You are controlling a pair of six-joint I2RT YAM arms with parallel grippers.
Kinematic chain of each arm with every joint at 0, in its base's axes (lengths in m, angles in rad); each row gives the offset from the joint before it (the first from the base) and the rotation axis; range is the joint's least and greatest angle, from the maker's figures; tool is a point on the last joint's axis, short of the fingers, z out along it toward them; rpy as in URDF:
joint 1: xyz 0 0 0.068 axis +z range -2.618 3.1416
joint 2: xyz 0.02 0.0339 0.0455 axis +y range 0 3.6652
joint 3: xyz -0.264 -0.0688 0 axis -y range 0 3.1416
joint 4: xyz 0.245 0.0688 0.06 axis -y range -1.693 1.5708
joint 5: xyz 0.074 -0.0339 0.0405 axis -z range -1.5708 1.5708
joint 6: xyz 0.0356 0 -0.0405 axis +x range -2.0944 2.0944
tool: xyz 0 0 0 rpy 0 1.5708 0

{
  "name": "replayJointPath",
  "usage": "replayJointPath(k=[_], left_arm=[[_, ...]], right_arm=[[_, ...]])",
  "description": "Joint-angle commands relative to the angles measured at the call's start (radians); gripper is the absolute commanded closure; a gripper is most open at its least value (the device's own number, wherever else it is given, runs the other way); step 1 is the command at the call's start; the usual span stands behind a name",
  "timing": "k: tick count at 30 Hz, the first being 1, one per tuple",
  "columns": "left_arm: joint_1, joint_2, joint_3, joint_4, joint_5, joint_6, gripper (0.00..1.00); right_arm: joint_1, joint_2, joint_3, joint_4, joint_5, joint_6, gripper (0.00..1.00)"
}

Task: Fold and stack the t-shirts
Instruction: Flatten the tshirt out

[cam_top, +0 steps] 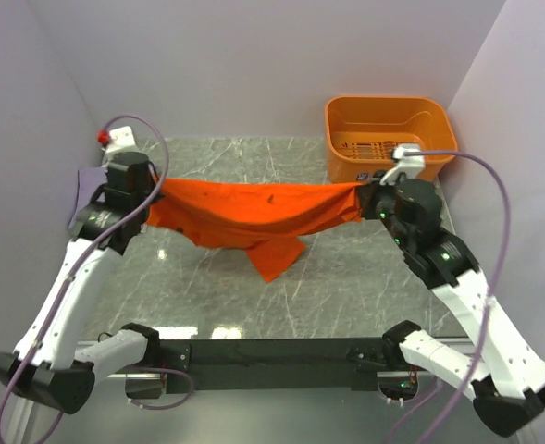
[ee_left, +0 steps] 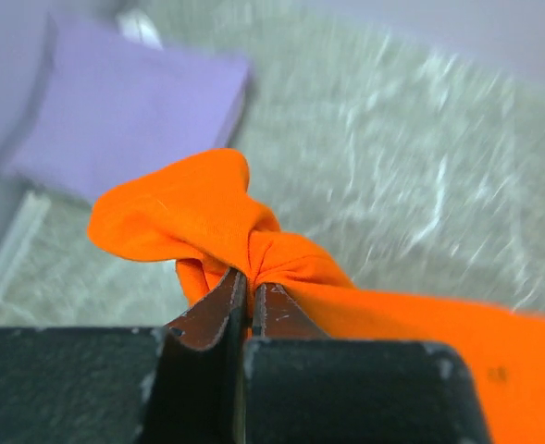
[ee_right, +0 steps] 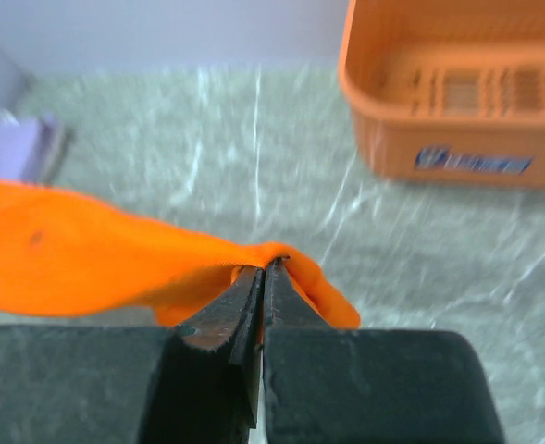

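Observation:
The orange t-shirt (cam_top: 253,211) hangs stretched between both arms above the marble table, its lower part sagging to a point near the middle. My left gripper (cam_top: 157,196) is shut on its left end; the left wrist view shows cloth (ee_left: 207,217) bunched at the pinched fingertips (ee_left: 250,282). At the right end my right gripper (cam_top: 363,192) is shut on the shirt, a fold of orange cloth (ee_right: 87,264) wrapping its tips (ee_right: 265,268). The lavender t-shirt (cam_top: 85,190) lies folded flat at the far left edge, partly hidden behind the left arm, and shows as a purple rectangle (ee_left: 129,116).
An orange plastic basket (cam_top: 388,139) stands at the back right, close behind the right gripper, and fills the upper right of the right wrist view (ee_right: 457,88). A white camera mount with a red end (cam_top: 113,139) sits on the left arm's wrist. Purple walls close in three sides.

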Motion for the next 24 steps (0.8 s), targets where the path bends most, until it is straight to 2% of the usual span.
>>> replayJointPath(k=[1,7,10,12,15,16,19,20,22,24], left_arm=[[0.011,-0.045,0.157,-0.003,-0.079,0.102,0.99],[0.014,-0.003,0.271,-0.022,-0.129,0.244,0.99],[0.016,0.067,0.261,0.041,-0.103,0.324,0.99],[0.016,0.153,0.230,0.128,-0.058,0.344,0.94],[0.020,0.305,0.209,0.218,0.010,0.337,0.67],[0.020,0.401,0.239,0.236,0.021,0.308,0.55],[0.029,0.538,0.357,0.201,0.065,0.222,0.34],[0.028,0.605,0.391,0.178,0.078,0.194,0.29],[0.026,0.642,0.455,0.114,0.128,0.104,0.19],[0.025,0.612,0.395,0.113,0.154,0.004,0.15]], right_arm=[[-0.009,-0.073,0.104,0.030,0.070,-0.053,1.00],[-0.009,-0.078,0.095,-0.010,0.006,-0.055,1.00],[-0.008,-0.024,0.074,-0.009,-0.042,-0.027,1.00],[-0.008,0.036,0.063,-0.001,-0.098,-0.007,1.00],[-0.008,0.150,0.061,-0.010,-0.171,0.029,0.97],[-0.009,0.181,0.066,-0.024,-0.178,0.048,0.85],[-0.008,0.284,0.069,-0.056,-0.160,0.089,0.70],[-0.008,0.295,0.064,-0.053,-0.154,0.094,0.61],[-0.002,0.297,0.031,-0.021,-0.166,0.091,0.48],[0.001,0.286,0.012,-0.012,-0.181,0.086,0.42]])
